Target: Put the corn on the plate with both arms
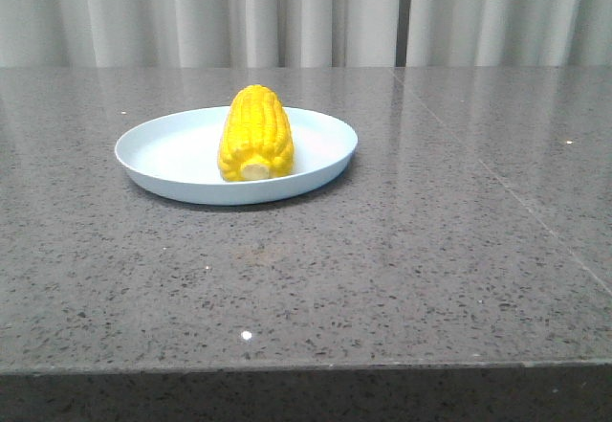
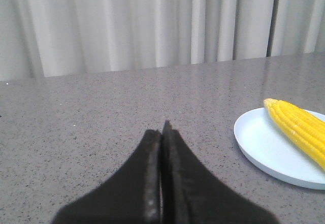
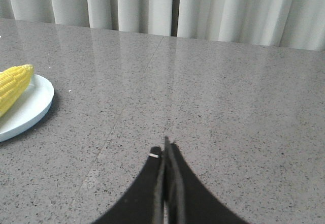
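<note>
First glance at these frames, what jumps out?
The bright yellow corn lying on the pale-blue plate, left of centre on the grey speckled table, with its pale cut stub end toward the camera. Next, the dark fingers of the left gripper and right gripper, both pressed shut, empty, and apart from the plate.

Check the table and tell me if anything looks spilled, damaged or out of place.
Nothing stands out. The corn lies whole on the pale-blue plate, inside its rim, stub end toward the camera. The left gripper and right gripper are shut, holding nothing.
</note>
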You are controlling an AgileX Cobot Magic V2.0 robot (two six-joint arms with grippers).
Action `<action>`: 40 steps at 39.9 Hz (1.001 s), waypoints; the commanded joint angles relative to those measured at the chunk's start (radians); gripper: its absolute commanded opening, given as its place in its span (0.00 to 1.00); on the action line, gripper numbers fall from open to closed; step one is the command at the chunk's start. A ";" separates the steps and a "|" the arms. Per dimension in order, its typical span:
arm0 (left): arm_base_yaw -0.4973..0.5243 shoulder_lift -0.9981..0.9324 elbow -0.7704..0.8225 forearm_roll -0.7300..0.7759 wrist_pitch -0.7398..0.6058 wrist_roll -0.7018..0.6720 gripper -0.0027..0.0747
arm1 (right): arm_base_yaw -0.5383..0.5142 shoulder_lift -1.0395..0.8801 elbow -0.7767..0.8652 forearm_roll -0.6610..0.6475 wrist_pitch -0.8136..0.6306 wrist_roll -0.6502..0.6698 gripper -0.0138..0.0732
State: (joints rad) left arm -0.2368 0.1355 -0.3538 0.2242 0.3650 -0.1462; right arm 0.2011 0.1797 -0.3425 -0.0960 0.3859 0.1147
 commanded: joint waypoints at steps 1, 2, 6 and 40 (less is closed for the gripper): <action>-0.002 0.014 -0.024 0.007 -0.091 -0.007 0.01 | 0.000 0.009 -0.023 -0.019 -0.084 -0.007 0.09; -0.002 0.010 -0.023 0.003 -0.091 -0.007 0.01 | 0.000 0.009 -0.023 -0.019 -0.084 -0.007 0.09; 0.007 -0.008 -0.010 -0.079 -0.105 0.067 0.01 | 0.000 0.009 -0.023 -0.019 -0.084 -0.007 0.09; 0.227 -0.163 0.363 -0.322 -0.311 0.201 0.01 | 0.000 0.009 -0.023 -0.019 -0.083 -0.007 0.09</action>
State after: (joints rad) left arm -0.0091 -0.0042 0.0037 -0.0882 0.1442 0.0556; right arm 0.2011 0.1797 -0.3389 -0.0960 0.3842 0.1147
